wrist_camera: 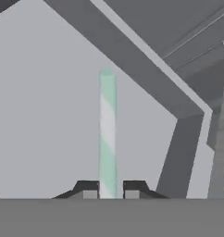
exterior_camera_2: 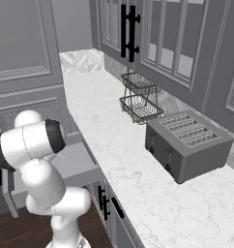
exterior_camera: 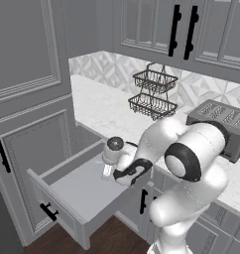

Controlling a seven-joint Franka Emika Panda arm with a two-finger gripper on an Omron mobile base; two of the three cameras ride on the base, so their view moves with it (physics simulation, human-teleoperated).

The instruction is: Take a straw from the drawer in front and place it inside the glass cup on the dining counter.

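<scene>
two dark fingertips [wrist_camera: 89, 190] rise at the bottom of the hand view with the straw [wrist_camera: 107, 134] between them — the hand [wrist_camera: 110, 191] is pressed nearly together, pinching the straw at its lower end. straw reads as a thin tube, banded pale green and whitish, running straight away from the fingers over the light-grey floor of the drawer [wrist_camera: 44, 115]. whether its far end touches the drawer floor, cannot tell.

left base view: drawer [exterior_camera: 67, 191] pulled well out from the lower cabinets, short black bar handle [exterior_camera: 48, 212] on its panelled front. the white arm [exterior_camera: 191, 158] bends down over the drawer's right rear part, the hand [exterior_camera: 108, 171] low inside it near the back wall. a small pale sliver at the hand is likely the straw, too small to be sure.

right base view: arm [exterior_camera_2: 32, 145] in the lower left, covering much of the open drawer [exterior_camera_2: 78, 162].

surroundings — marble counter [exterior_camera: 107, 109] backed by patterned tiles runs behind and to the right of the drawer. on it a two-tier black wire basket [exterior_camera: 152, 92] stands against the tiles, and a grey four-slot toaster [exterior_camera_2: 186, 143] sits just beyond it to the right. grey wall cabinets with vertical black handles [exterior_camera: 183, 32] hang above; tall grey panelled doors [exterior_camera: 23, 74] stand left of the drawer. dark wood floor [exterior_camera: 117, 238] below.
</scene>
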